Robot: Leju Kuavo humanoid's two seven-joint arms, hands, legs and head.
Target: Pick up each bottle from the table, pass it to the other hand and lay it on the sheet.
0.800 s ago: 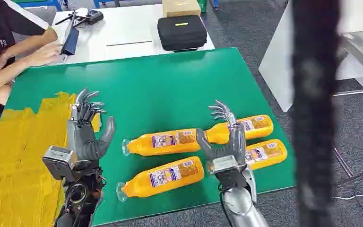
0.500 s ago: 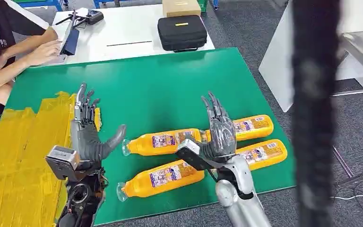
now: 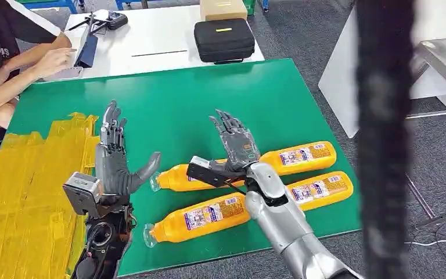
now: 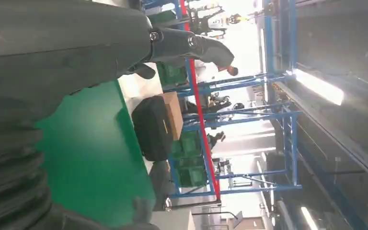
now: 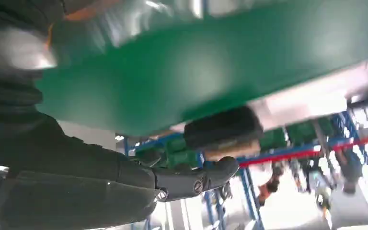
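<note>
Several orange bottles lie on the green table (image 3: 180, 104). One bottle (image 3: 177, 177) lies middle left, one (image 3: 299, 156) to its right, one (image 3: 319, 189) at the right edge, and one (image 3: 197, 218) nearest the front. My right hand (image 3: 235, 145) hovers open above the middle bottle, fingers spread and raised. My left hand (image 3: 113, 160) is open too, upright, thumb reaching toward that bottle's cap. The yellow sheet (image 3: 23, 192) covers the table's left side. In the right wrist view a finger (image 5: 191, 181) sticks out past the green table (image 5: 211, 72).
A person's arms (image 3: 17, 70) rest at the far left by a white table (image 3: 151, 43) carrying a black case (image 3: 223, 39) and a cardboard box (image 3: 222, 9). A dark blurred bar (image 3: 383, 139) crosses the right of the head view. The black case (image 4: 151, 127) shows past the table edge.
My right hand has swung left from the right-hand bottles to above the middle bottle. My left hand has barely moved, its thumb still stretched toward the bottle cap.
</note>
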